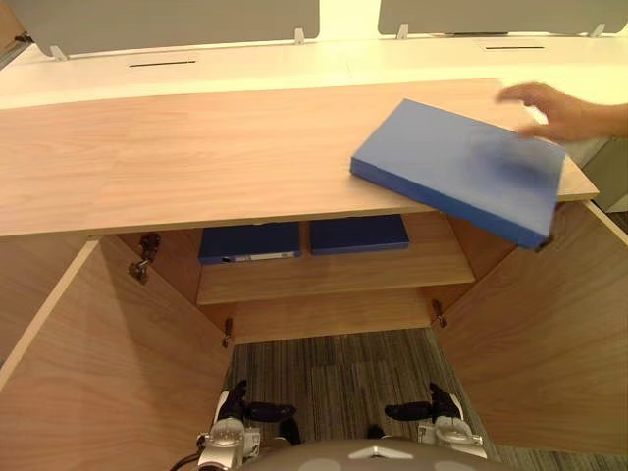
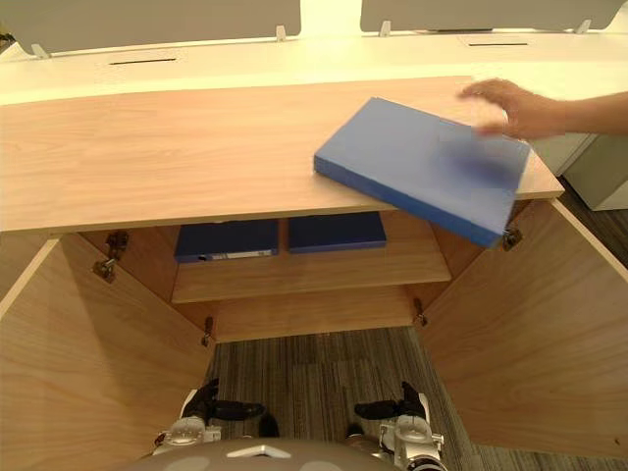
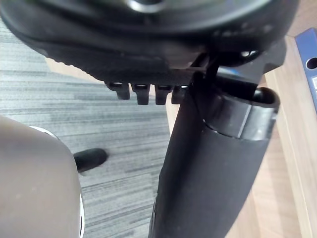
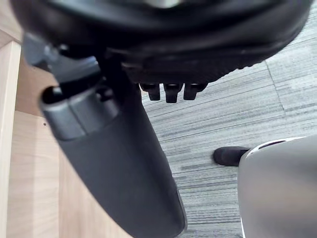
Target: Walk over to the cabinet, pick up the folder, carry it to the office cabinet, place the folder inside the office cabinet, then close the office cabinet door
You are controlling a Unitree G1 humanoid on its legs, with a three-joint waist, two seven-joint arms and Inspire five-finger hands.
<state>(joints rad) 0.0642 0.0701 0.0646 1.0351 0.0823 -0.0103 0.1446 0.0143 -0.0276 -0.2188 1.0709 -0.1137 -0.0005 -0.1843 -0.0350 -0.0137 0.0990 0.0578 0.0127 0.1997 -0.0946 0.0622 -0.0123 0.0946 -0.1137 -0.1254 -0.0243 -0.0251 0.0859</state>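
Observation:
A blue folder (image 1: pixel 461 167) lies flat on the right end of the wooden cabinet top (image 1: pixel 177 157), its near corner overhanging the front edge. A person's hand (image 1: pixel 554 108) hovers just beyond its far right corner. Both cabinet doors stand wide open beneath the top. My left hand (image 1: pixel 250 409) and right hand (image 1: pixel 417 409) hang low over the carpet in front of the cabinet, well below the folder, fingers relaxed and holding nothing. The left wrist view shows my left hand (image 3: pixel 208 163) over carpet. So does the right wrist view for my right hand (image 4: pixel 124 163).
Two more blue folders (image 1: pixel 250 242) (image 1: pixel 358 234) lie side by side on the shelf (image 1: pixel 334 280) inside the cabinet. The open left door (image 1: pixel 108 373) and right door (image 1: pixel 540 334) flank me. Behind the cabinet is a white desk (image 1: pixel 294 64) with grey partitions.

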